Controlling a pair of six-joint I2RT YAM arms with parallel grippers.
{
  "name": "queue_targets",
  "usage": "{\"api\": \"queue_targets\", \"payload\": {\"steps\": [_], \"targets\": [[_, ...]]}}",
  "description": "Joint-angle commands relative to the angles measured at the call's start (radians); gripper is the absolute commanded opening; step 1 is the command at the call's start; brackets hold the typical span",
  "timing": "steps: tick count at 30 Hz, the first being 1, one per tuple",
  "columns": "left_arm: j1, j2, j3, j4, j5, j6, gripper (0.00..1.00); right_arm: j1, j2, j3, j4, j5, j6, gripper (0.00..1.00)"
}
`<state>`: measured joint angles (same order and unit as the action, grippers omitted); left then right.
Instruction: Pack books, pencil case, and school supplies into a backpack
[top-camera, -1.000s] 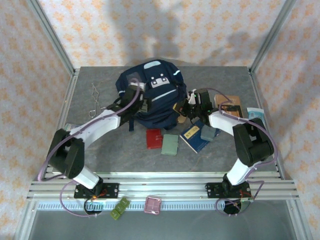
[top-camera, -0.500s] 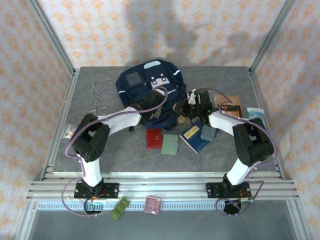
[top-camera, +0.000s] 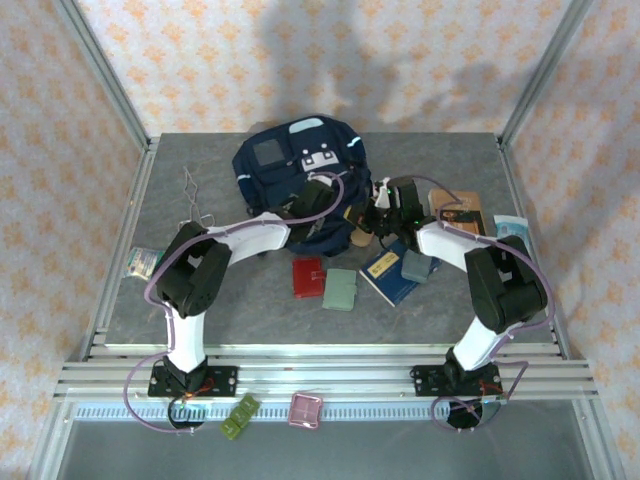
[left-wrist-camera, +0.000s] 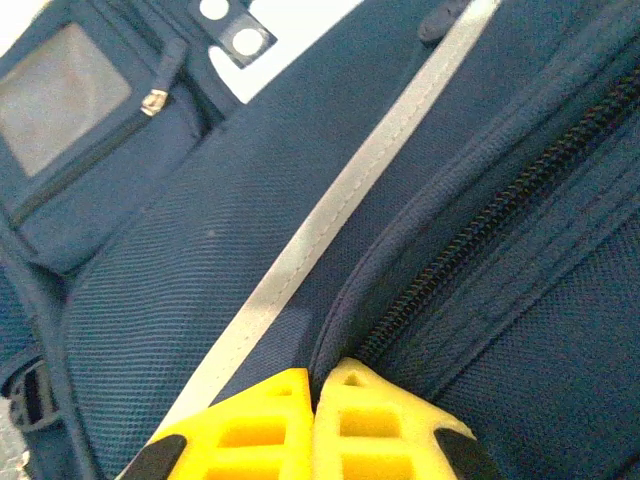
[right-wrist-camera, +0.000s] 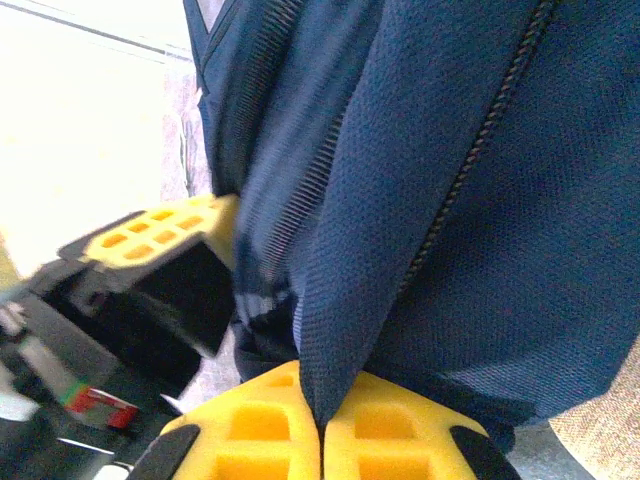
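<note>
Left end effector (left-wrist-camera: 318, 388) shifted across backpack (left-wrist-camera: 220, 230), clamped on zipper seam (left-wrist-camera: 345, 335)

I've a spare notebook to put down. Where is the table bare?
Bare: the far right corner, right of the backpack and behind the brown book; the near strip in front of the red case and green case. Crowded: between the backpack and the blue book.

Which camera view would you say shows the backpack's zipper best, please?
The left wrist view: the zipper runs sharp and close across the frame. The right wrist view shows a blurrier stretch; the top view shows the whole backpack, its zipper too small to follow.
</note>
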<state>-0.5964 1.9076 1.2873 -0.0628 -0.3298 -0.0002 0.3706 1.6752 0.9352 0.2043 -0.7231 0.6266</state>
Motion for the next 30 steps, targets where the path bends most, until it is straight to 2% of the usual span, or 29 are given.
{"api": "queue_targets", "payload": {"steps": [1,8,15,22,24,26,30], "targets": [[0.082,-0.131,-0.033,-0.029,-0.149,-0.059,0.00,0.001,0.001,0.040,-0.030,-0.007,-0.048,0.07],[0.111,-0.317,-0.105,-0.098,-0.150,-0.090,0.00,0.001,0.105,0.128,-0.030,0.029,-0.025,0.05],[0.113,-0.287,-0.064,-0.119,-0.144,-0.121,0.00,0.001,0.298,0.327,-0.045,0.075,0.024,0.03],[0.091,-0.277,-0.068,-0.113,-0.041,-0.217,0.00,-0.011,0.395,0.495,-0.148,0.142,-0.022,0.04],[0.078,-0.292,-0.082,-0.119,-0.009,-0.249,0.15,-0.016,0.389,0.508,-0.189,0.165,-0.049,0.08],[0.069,-0.318,-0.106,-0.115,0.036,-0.281,0.33,-0.016,0.365,0.518,-0.243,0.177,-0.085,0.20],[0.060,-0.372,-0.166,-0.095,0.165,-0.347,0.51,-0.016,0.242,0.475,-0.334,0.212,-0.129,0.44]]}}
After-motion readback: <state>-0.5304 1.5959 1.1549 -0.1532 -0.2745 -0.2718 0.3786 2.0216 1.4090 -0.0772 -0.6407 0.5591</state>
